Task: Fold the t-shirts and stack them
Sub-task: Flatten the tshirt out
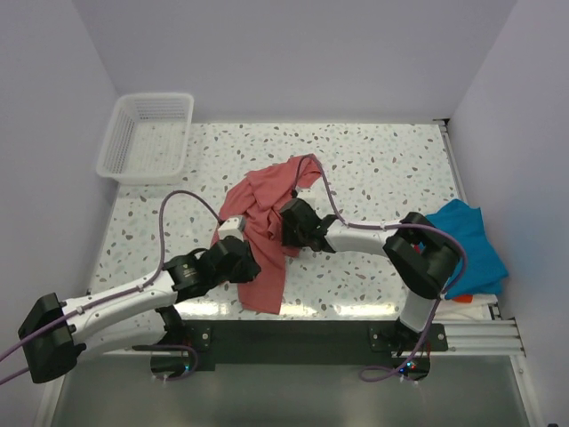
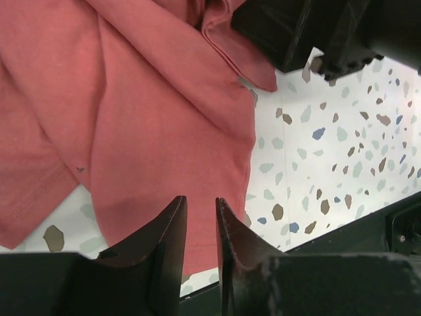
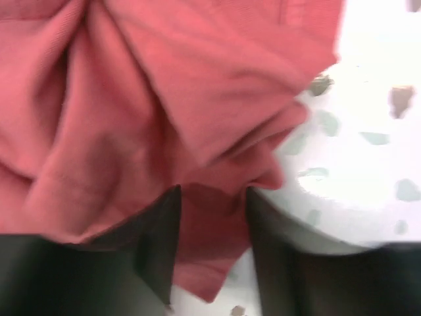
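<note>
The salmon-red t-shirt (image 1: 264,233) lies crumpled at the table's middle and reaches toward the front edge. My left gripper (image 1: 242,260) hovers over its left side; in the left wrist view the jaws (image 2: 200,199) stand a little apart with nothing between them and the shirt (image 2: 145,112) beneath. My right gripper (image 1: 286,224) is at the shirt's right side, and its jaws (image 3: 212,191) close on a bunched fold of the shirt (image 3: 164,99), whose creases run toward them. The teal-blue t-shirt (image 1: 468,242) lies at the right edge, with a bit of the orange t-shirt (image 1: 462,299) showing under it.
A white mesh basket (image 1: 147,133) stands at the back left corner. The speckled table (image 1: 382,169) ends at a dark front rail (image 1: 293,334). Walls close in on the left, back and right. The right gripper's black body (image 2: 309,33) shows in the left wrist view.
</note>
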Controlling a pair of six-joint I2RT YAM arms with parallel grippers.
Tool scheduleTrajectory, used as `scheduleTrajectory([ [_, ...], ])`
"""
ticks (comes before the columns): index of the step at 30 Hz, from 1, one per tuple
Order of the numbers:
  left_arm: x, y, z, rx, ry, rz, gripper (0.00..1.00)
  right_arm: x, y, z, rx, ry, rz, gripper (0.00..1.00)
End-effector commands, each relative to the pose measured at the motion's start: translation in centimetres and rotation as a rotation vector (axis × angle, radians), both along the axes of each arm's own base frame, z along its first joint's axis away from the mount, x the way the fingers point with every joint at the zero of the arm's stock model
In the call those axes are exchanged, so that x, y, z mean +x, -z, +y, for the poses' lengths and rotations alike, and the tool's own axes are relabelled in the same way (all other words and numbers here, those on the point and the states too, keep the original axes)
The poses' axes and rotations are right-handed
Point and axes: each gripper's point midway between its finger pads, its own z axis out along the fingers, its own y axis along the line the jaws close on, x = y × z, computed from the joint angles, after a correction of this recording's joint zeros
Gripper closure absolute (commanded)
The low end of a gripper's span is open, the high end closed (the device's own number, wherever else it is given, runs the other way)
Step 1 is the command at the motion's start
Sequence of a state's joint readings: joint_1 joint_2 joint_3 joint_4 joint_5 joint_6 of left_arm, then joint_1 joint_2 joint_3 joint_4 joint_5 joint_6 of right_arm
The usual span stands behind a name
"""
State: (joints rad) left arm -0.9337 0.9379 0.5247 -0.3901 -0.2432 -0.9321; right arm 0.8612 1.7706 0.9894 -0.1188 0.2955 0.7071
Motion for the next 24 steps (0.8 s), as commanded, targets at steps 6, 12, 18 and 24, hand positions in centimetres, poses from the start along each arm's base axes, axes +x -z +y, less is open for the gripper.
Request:
scheduleTrajectory([
  [6, -0.3, 1.6, -0.4, 0.022, -0.058, 0.02, 0.64, 1.3, -1.8, -7.3, -0.262, 0.217, -0.081, 1.0],
  [12, 0.4, 2.0, 1.7, 0.057, -0.192, 0.012, 0.58, 2.1, -7.3, -15.3, -0.171, 0.363, -0.105, 1.0],
  [18, 2.3, 1.3, 4.2, 0.07, -0.368, -0.018, 0.55, 1.3, -10.5, -19.5, -0.146, 0.419, -0.128, 1.0],
  [24, 5.0, 3.2, 5.4, 0.064, -0.456, 0.035, 0.6, 1.3, -11.6, -21.2, -0.115, 0.453, -0.132, 1.0],
])
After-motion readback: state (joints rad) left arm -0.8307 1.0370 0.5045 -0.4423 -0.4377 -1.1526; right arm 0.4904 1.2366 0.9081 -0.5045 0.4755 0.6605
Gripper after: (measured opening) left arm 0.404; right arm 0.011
